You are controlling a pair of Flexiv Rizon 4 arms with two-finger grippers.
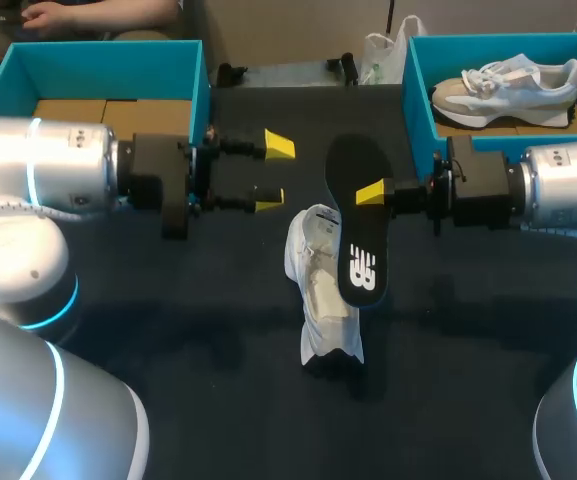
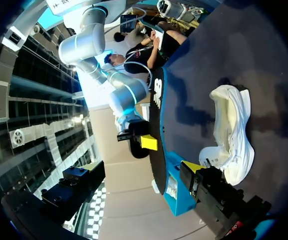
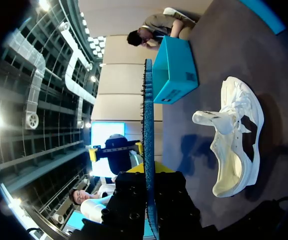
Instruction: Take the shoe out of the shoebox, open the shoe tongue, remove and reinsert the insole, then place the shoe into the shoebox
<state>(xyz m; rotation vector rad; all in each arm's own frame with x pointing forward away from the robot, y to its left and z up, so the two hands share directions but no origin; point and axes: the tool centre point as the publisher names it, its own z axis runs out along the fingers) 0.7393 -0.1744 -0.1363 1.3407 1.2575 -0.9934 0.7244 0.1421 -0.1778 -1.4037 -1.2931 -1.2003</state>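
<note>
your right gripper [image 1: 361, 192] is clamped on the black insole [image 1: 356, 240], held flat well above the white shoe [image 1: 320, 300] lying on the worktop [image 1: 218, 400]. your left gripper [image 1: 274, 172] hangs open at the insole's 9 o'clock. the left shoebox [image 1: 98, 55] sits at 10 o'clock, and the right shoebox [image 1: 418, 100] at 2 o'clock holds a second shoe [image 1: 508, 88].

White shoe [image 1: 323, 300], black insole [image 1: 355, 215], teal shoebox [image 1: 98, 68], dark table [image 1: 218, 400]

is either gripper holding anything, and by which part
The right gripper grips the flat black insole by its long side edge; the left gripper holds nothing.
</note>
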